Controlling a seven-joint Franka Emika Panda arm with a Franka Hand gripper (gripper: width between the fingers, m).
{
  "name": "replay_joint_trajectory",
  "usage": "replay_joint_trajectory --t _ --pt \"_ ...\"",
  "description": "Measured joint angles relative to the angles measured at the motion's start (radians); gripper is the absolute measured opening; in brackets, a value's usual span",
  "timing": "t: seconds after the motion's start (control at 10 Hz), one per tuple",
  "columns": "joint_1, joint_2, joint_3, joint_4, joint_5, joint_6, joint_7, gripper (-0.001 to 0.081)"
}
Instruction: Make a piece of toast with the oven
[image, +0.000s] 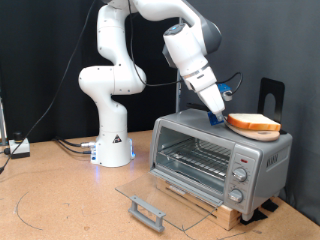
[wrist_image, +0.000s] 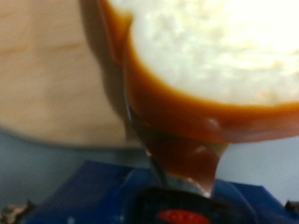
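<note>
The silver oven (image: 215, 158) stands at the exterior view's right with its glass door (image: 160, 195) folded down open and the wire rack bare. The piece of toast (image: 254, 123) lies on a round light-wood board (image: 268, 131) on the oven's top. My gripper (image: 217, 113) reaches down to the toast's edge on the exterior view's left. In the wrist view the toast (wrist_image: 215, 56) fills the frame, orange crust over a metal spatula blade (wrist_image: 126, 103), with the board (wrist_image: 47, 75) behind. The gripper looks shut on a spatula at the toast's edge.
The gripper's blue fingers are just by the oven's top. The oven sits on a wooden base (image: 235, 212) on the brown table. A black stand (image: 272, 95) rises behind the oven. The robot's base (image: 112, 145) is at the back.
</note>
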Motion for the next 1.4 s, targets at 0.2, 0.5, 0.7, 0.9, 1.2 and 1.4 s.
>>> replay_joint_trajectory --t 0.2,0.5,0.7,0.9,1.2,1.4 --pt "0.015 0.027 0.004 0.002 0.118 0.079 -0.101 0.0461" --pt "0.021 0.033 -0.005 -0.005 0.265 0.1 -0.234 0.0461" --pt "0.022 0.019 -0.024 -0.02 0.332 0.09 -0.287 0.0461" --pt "0.022 -0.029 -0.076 -0.042 0.35 0.021 -0.298 0.0461" --pt "0.012 -0.145 -0.166 -0.087 0.245 -0.137 -0.267 0.0461" --pt "0.009 -0.142 -0.169 -0.092 0.258 -0.127 -0.279 0.0461"
